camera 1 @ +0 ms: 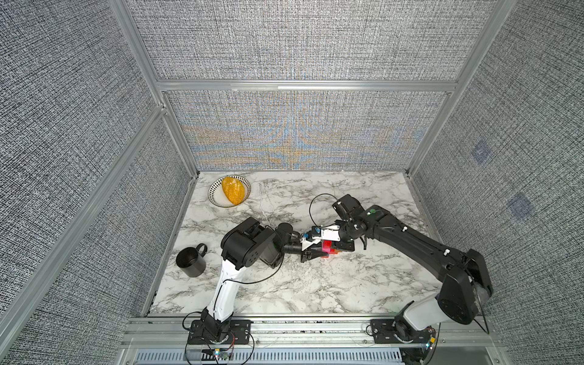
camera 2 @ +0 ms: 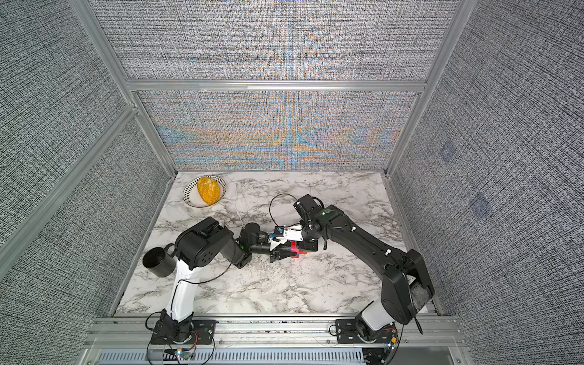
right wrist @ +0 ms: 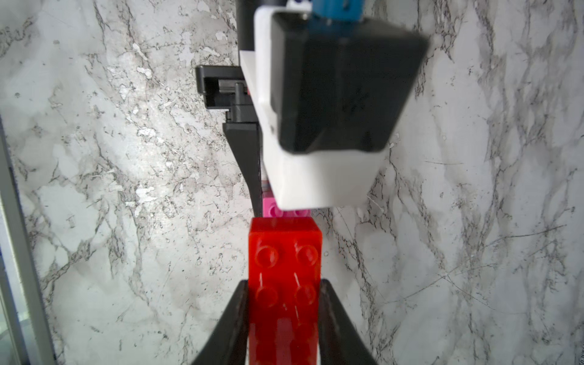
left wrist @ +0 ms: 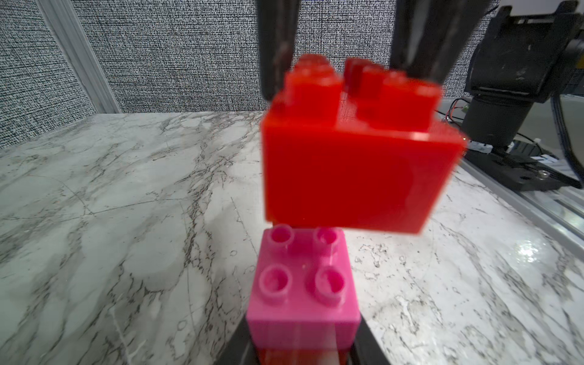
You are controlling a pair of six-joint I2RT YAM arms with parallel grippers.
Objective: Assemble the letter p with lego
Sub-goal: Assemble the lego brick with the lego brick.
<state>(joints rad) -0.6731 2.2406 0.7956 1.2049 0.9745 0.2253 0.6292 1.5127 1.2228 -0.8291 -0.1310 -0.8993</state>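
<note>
Misalignment is the main danger here. The right gripper is closed narrowly on the sides of a long red brick. The left gripper is closed on a pink brick and presents its four studs upward. Both pieces of lego are near the middle of the marble table, between the two arms. I cannot tell if the lowest piece touches the marble.

In the left wrist view the red brick hangs just over the back studs of the pink one. It looks a little tilted, and most of its length stands out to one side. I judge that a push in this pose can bring one edge onto the studs first. Then the brick would jam or turn between the fingers and would not seat.

The overhang makes a second risk. A press far from the joint acts as a lever, and the pink brick could twist or slip out of the left hold.

In the right wrist view the left arm's camera housing covers most of the pink brick, so the contact is badly seen and the two tools are very close.
</note>
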